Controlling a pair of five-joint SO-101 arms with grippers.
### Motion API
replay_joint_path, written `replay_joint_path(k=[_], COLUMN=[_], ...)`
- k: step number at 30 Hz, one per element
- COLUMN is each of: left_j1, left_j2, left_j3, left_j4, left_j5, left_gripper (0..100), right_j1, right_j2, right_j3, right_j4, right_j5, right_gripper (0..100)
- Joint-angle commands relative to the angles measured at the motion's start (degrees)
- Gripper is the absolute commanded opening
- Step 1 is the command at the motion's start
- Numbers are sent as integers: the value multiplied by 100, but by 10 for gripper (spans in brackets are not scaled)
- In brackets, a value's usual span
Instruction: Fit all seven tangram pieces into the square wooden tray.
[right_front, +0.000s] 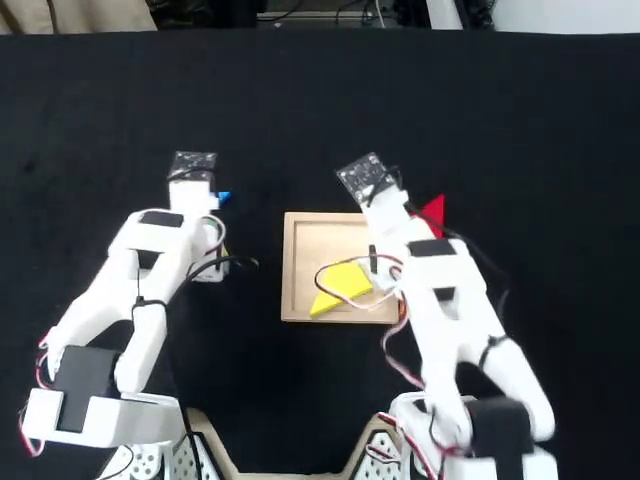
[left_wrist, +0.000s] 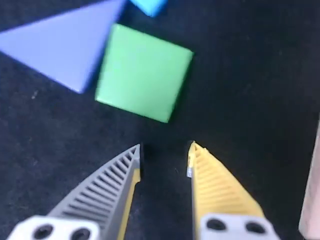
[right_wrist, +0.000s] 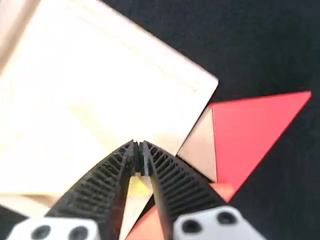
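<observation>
The square wooden tray (right_front: 300, 262) lies at the table's middle with a yellow triangle (right_front: 341, 284) in it. My left gripper (left_wrist: 165, 150) hangs open over the black cloth just short of a green square (left_wrist: 142, 72). Beside that square lie a violet triangle (left_wrist: 65, 42) and a light blue piece (left_wrist: 150, 5) (right_front: 222, 198), which also peeks out by the left arm. My right gripper (right_wrist: 139, 147) is shut above the tray's (right_wrist: 100, 90) far right corner with nothing seen between its fingers. A red triangle (right_wrist: 250, 135) lies just outside that corner (right_front: 432, 210).
A tan piece (right_wrist: 200, 150) touches the red triangle, and an orange piece (right_wrist: 150, 230) shows under the right fingers. The tray's edge (left_wrist: 312, 200) is well to the right of the left gripper. Black cloth covers the whole table (right_front: 320, 100).
</observation>
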Motion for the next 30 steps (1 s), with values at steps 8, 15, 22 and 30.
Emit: replay_joint_path(k=[8,15,22,30], left_j1=[-66,-66,-66,-66], left_j2=[-246,-246,-246,-229], left_j3=[4,22,13,-4], left_j4=[-185,-185,-185,-185], left_j5=[185,185,185,185], left_gripper=[156,156,156,156], right_j1=[-501,-457,-202,-1257], right_j2=[330,215,-576,-646], right_j3=[-673,-769,-356,-418], right_j4=[668,993,457,1187], right_j5=[114,422,308,-26], right_gripper=[11,11,11,11])
